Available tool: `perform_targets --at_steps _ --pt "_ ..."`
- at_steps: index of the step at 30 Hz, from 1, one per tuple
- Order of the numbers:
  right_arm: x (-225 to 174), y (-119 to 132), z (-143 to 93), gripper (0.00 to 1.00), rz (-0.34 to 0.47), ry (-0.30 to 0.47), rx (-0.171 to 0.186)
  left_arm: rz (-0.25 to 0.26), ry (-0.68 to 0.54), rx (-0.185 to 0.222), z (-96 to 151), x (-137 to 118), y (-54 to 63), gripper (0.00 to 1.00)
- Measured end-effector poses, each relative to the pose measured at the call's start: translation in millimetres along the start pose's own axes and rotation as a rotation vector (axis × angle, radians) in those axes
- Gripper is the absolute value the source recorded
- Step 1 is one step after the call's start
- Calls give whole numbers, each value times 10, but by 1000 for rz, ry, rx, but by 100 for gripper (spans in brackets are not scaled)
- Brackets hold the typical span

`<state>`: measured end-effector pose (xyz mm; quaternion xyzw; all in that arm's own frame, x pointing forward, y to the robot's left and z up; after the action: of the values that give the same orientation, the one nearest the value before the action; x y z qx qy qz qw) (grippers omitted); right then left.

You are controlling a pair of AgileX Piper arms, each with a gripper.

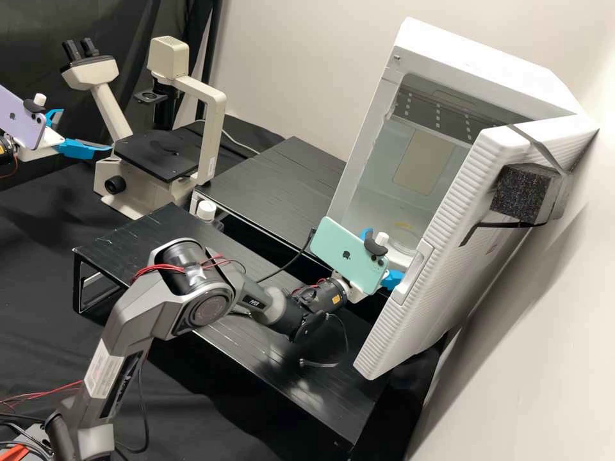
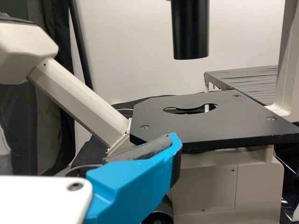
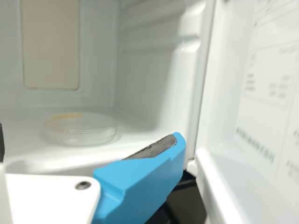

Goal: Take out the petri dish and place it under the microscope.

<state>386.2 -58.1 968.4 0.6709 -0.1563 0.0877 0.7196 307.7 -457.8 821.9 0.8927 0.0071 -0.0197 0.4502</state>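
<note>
Right gripper (image 1: 391, 279), fingers apart, petri dish (image 3: 81, 131) ahead of it, inside white cabinet (image 1: 474, 67), left gripper (image 1: 86, 130), fingers parted, microscope (image 1: 157, 155) before it.

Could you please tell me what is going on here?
The right gripper is open at the doorway of the white cabinet, facing the petri dish inside. The left gripper hangs open beside the microscope. Neither gripper holds anything, and the dish is not yet taken out or placed under the microscope.
</note>
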Motion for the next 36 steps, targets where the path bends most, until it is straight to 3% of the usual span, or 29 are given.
perform_targets --at_steps 6,10,20,36 --pt "89 43 -52 100 17 11 4 0 0 0 0 0 0 100" --pt "183 8 -115 100 16 34 -17 0 0 0 0 0 0 100" --pt "427 -155 4 100 -66 -45 -19 0 0 0 0 0 0 100" --pt "665 -183 20 100 -100 -48 -8 0 0 0 0 0 0 100"
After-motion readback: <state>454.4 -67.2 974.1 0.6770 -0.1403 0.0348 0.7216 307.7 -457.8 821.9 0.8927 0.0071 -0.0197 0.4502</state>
